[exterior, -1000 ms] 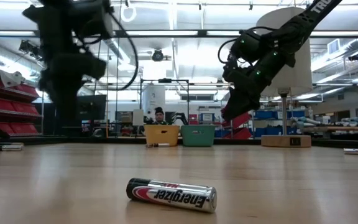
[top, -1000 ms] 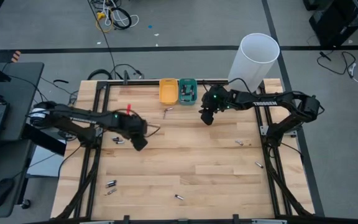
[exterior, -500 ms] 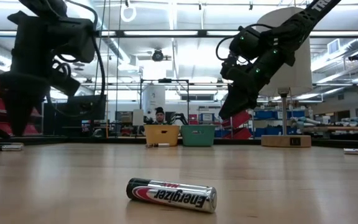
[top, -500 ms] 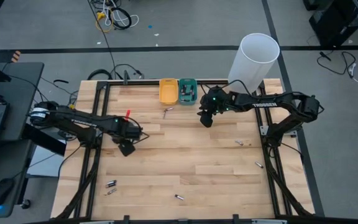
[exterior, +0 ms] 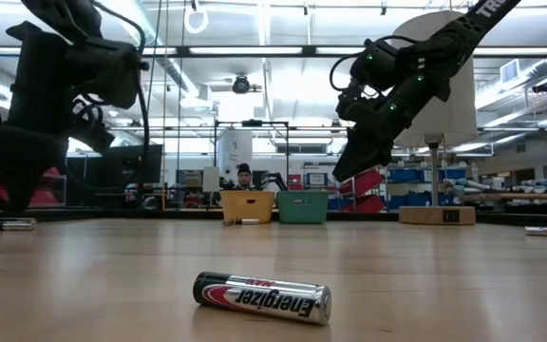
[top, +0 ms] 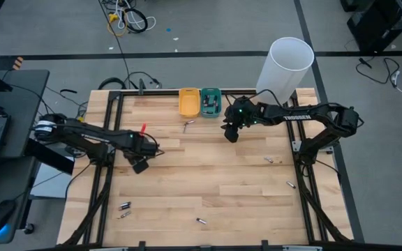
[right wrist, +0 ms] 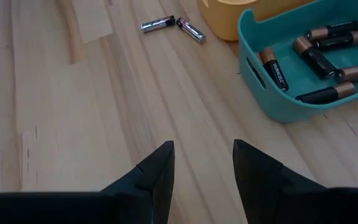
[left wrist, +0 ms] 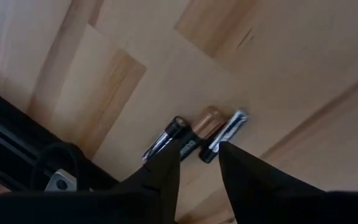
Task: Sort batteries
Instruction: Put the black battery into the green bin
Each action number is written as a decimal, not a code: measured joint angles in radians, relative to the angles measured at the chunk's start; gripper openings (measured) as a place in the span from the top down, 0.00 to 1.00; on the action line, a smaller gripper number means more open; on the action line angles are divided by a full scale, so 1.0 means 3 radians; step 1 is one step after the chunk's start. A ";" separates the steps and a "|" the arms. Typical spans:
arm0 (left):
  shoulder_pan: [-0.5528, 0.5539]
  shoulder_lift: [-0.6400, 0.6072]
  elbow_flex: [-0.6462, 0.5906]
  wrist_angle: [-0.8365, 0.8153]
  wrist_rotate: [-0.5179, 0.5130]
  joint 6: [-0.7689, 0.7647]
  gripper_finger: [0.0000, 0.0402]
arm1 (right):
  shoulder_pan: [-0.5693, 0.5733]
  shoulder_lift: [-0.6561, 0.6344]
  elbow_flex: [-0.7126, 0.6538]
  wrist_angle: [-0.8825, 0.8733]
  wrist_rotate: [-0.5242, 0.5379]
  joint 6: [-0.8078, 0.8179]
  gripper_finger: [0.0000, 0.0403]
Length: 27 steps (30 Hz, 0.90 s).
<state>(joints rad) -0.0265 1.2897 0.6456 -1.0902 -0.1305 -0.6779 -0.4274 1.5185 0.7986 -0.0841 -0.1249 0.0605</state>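
Left gripper (left wrist: 194, 158), fingers apart and empty, hangs directly above three batteries (left wrist: 197, 135) near the table's left edge. Their long axes lie side by side, crossing the finger gap.

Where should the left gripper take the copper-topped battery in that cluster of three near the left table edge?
Across its mid-body, coming straight down. The copper-topped battery lies flat between two silvery batteries, close alongside or touching, so there is little room for the fingers. The left gripper stands open right over it. Nudging a neighbour aside first may help.
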 joint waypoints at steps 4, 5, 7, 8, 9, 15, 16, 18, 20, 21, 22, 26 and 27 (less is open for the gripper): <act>0.0000 0.0055 -0.0104 0.0078 -0.0027 0.0143 0.70 | 0.0000 0.0000 0.0000 0.0001 0.0000 0.0001 0.63; 0.0000 0.0064 -0.0127 0.0119 -0.0028 0.0151 0.70 | 0.0000 0.0000 0.0000 0.0001 0.0000 0.0001 0.63; 0.0000 0.0085 -0.0171 0.0229 -0.0030 0.0157 0.70 | 0.0000 0.0001 0.0000 0.0001 0.0000 0.0001 0.63; 0.0000 0.0090 -0.0195 0.0289 -0.0030 0.0171 0.70 | 0.0000 0.0001 0.0000 0.0001 0.0000 0.0001 0.63; 0.0000 0.0090 -0.0213 0.0335 -0.0030 0.0205 0.70 | 0.0000 0.0001 0.0000 0.0002 0.0001 0.0001 0.63; 0.0000 0.0082 -0.0304 0.0598 -0.0029 0.0341 0.70 | 0.0000 0.0001 0.0000 0.0001 0.0000 0.0001 0.63; 0.0000 0.0081 -0.0314 0.0624 -0.0028 0.0343 0.70 | 0.0000 0.0001 0.0000 0.0001 0.0001 0.0001 0.63; 0.0000 0.0077 -0.0333 0.0664 -0.0028 0.0343 0.70 | 0.0000 0.0001 0.0000 0.0002 0.0001 0.0001 0.63; 0.0000 0.0077 -0.0347 0.0696 -0.0028 0.0344 0.71 | 0.0000 0.0001 0.0000 0.0002 0.0001 0.0001 0.63; 0.0000 0.0077 -0.0347 0.0703 -0.0028 0.0344 0.73 | 0.0000 0.0001 0.0000 0.0004 0.0000 0.0001 0.63; 0.0000 0.0078 -0.0346 0.0711 -0.0025 0.0344 0.75 | 0.0000 0.0001 0.0000 0.0004 0.0000 0.0001 0.63; 0.0000 0.0077 -0.0336 0.0720 -0.0064 0.0342 0.84 | 0.0000 0.0001 0.0000 0.0004 0.0001 0.0001 0.63; -0.0002 0.0078 -0.0327 0.0716 -0.0093 0.0340 0.86 | 0.0000 0.0001 0.0000 0.0004 0.0001 0.0000 0.63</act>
<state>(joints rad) -0.0270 1.3130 0.5476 -0.8752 -0.1583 -0.5759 -0.4274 1.5188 0.7986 -0.0830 -0.1246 0.0605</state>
